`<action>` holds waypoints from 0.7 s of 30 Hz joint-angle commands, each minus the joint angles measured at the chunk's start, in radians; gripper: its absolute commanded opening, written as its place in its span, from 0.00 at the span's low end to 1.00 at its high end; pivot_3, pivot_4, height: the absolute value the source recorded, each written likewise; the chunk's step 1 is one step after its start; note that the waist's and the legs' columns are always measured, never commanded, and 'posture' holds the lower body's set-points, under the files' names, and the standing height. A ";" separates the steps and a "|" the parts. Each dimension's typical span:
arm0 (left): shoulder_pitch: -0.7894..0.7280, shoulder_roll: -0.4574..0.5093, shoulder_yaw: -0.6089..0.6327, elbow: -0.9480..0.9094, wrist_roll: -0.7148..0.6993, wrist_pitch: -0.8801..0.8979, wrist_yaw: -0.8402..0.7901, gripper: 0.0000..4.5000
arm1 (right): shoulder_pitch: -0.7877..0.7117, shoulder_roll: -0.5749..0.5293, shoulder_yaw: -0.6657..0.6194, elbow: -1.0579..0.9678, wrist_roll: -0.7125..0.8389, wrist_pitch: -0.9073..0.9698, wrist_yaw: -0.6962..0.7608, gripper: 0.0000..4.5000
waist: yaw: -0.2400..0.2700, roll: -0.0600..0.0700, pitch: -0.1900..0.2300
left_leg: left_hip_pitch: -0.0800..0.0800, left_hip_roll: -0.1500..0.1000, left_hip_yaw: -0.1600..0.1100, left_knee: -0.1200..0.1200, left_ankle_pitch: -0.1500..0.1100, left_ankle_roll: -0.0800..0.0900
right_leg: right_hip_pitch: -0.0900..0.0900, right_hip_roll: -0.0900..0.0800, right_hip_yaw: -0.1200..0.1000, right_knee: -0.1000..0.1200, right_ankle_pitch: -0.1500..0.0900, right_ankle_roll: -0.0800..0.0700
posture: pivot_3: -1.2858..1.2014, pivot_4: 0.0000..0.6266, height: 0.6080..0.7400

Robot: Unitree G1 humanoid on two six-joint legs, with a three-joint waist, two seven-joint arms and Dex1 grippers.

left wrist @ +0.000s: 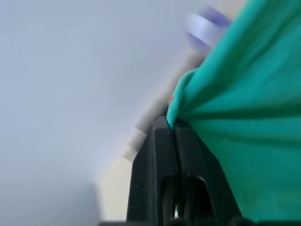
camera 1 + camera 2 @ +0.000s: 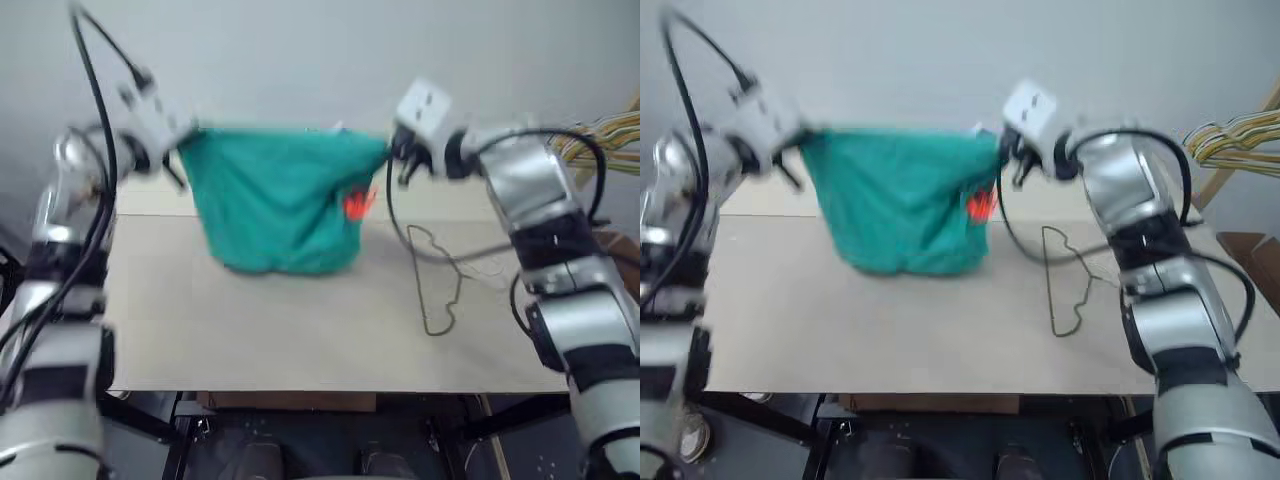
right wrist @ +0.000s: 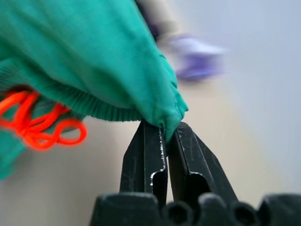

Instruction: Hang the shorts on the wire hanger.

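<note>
Holding the shorts (image 2: pixel 280 200) stretched above the table (image 2: pixel 250 320), left gripper (image 1: pixel 171 123) clamped on the 9 o'clock corner, right gripper (image 3: pixel 164 128) pinching the 3 o'clock corner. Lying flat on the table toward 4 o'clock of the shorts, the wire hanger (image 2: pixel 440 285).

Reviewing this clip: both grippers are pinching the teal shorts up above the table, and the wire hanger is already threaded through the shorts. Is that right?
Not quite. Both the left gripper and the right gripper do pinch the shorts up above the table, but the wire hanger is not threaded through them. The left eye view shows it lying flat on the table, apart from the shorts, on the robot's right.
</note>
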 commanded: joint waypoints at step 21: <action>1.154 0.486 0.013 -0.656 -0.208 -0.101 -0.771 0.00 | 0.723 -0.244 0.280 -0.467 -0.287 -0.673 0.280 0.00 | -0.080 0.002 -0.001 | 0.024 0.001 0.002 -0.006 -0.001 -0.002 | 0.019 0.000 0.001 -0.003 -0.002 0.000 | 0.56 0.00 1.00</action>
